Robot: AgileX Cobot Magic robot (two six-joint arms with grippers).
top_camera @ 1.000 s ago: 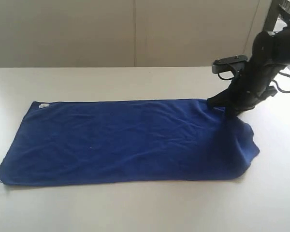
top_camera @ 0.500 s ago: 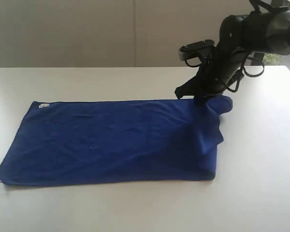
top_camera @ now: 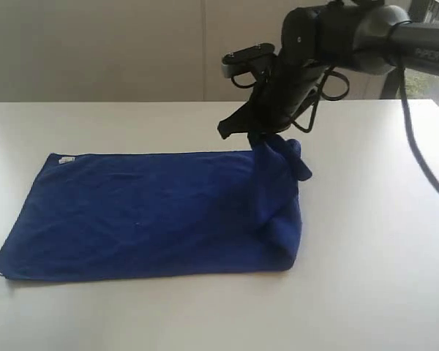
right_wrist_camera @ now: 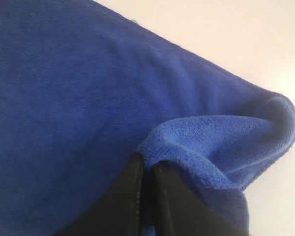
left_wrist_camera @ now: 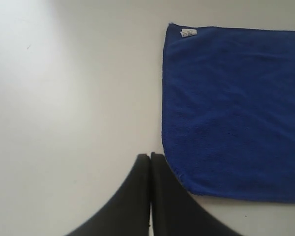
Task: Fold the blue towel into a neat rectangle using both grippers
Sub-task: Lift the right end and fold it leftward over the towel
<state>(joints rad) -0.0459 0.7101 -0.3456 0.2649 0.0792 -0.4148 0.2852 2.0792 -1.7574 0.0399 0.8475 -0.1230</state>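
One hand (top_camera: pixel 257 134), the right, tight on blue towel (top_camera: pixel 146 212)

A smooth, matt white tabletop (top_camera: pixel 380 292) fills the lower part of the exterior view and meets a pale beige panelled wall (top_camera: pixel 95 51) split by a thin vertical seam (top_camera: pixel 204 51). At the far right, a dark upright frame (top_camera: pixel 389 88) borders a bright patch, possibly a window.
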